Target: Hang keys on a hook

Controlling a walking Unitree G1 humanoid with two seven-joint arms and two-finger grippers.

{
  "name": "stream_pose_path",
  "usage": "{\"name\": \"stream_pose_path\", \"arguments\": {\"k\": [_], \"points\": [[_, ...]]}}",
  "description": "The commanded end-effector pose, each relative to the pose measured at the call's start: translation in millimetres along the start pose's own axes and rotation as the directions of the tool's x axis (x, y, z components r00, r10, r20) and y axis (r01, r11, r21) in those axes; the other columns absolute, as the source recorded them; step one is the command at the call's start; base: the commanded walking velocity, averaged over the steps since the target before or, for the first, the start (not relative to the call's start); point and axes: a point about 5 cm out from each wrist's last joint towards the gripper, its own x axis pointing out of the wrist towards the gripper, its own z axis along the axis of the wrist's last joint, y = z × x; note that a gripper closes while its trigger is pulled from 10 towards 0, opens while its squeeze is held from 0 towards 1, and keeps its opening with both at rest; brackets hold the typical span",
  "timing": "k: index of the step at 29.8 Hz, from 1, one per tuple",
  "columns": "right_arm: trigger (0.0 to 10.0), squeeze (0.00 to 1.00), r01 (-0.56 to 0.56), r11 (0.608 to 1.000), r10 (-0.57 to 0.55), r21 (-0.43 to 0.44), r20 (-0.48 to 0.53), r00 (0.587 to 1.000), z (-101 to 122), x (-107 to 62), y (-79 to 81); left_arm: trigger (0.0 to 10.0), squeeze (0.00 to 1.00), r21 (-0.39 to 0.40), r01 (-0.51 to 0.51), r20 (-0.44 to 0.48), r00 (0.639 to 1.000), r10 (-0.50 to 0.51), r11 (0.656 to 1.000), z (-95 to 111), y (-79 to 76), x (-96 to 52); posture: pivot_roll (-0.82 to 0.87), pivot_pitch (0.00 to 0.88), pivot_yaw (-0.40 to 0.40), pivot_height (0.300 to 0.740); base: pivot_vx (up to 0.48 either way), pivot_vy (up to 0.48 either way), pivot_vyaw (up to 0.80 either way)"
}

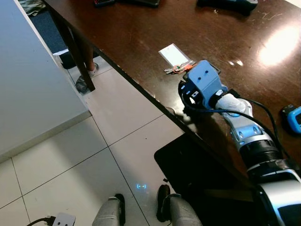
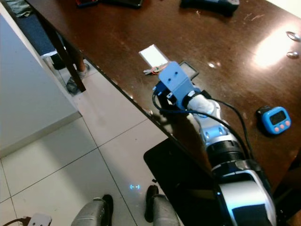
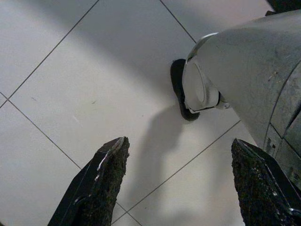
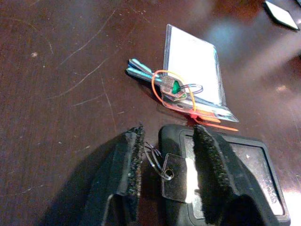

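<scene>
The keys lie on the dark wooden table, a small bunch with an orange loop and a green tag, next to a clear card holder. In the eye views the same keys rest just beyond my right arm's blue wrist housing. My right gripper hovers low over the table just short of the keys, open with a narrow gap. A thin wire ring with a clear tag lies between its fingers, on the edge of a flat black slab. My left gripper hangs open over the floor tiles.
A blue timer sits on the table to my right. The table edge runs diagonally in front of me, with a dark table leg further left. A black object lies under the table near my feet. A white wall stands left.
</scene>
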Motion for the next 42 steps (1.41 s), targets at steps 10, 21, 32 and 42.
{"name": "stream_pose_path", "arguments": {"k": [10,21,32,42], "points": [[0.0,0.0,-0.066,0.998,0.062,-0.022,-0.148,0.987,-22,-4.8,4.1,10.0,0.0,0.012,0.018,-0.046,0.999,-0.018,1.0,-10,-6.2,-2.5,0.16,0.322,0.049,0.74,0.0,0.0,0.0],[0.0,0.0,-0.146,0.964,0.117,0.223,0.136,0.984,12,-7.4,4.5,10.0,0.0,-0.151,-0.12,0.169,0.975,0.145,0.981,47,30.6,13.3,0.15,0.276,0.032,0.74,0.0,0.0,0.0],[0.0,0.0,-0.384,0.869,0.239,0.312,0.414,0.878,48,-20.1,6.2,10.0,0.0,-0.313,-0.216,0.393,0.857,0.333,0.925,110,99.4,-0.4,0.15,0.184,0.006,0.74,0.0,0.0,0.0],[0.0,0.0,-0.499,0.807,0.274,0.318,0.546,0.792,66,-27.2,-4.3,10.0,0.0,-0.103,0.102,0.761,0.649,0.013,0.989,196,103.2,-29.4,0.17,0.136,-0.011,0.74,0.0,0.0,0.0]]}}
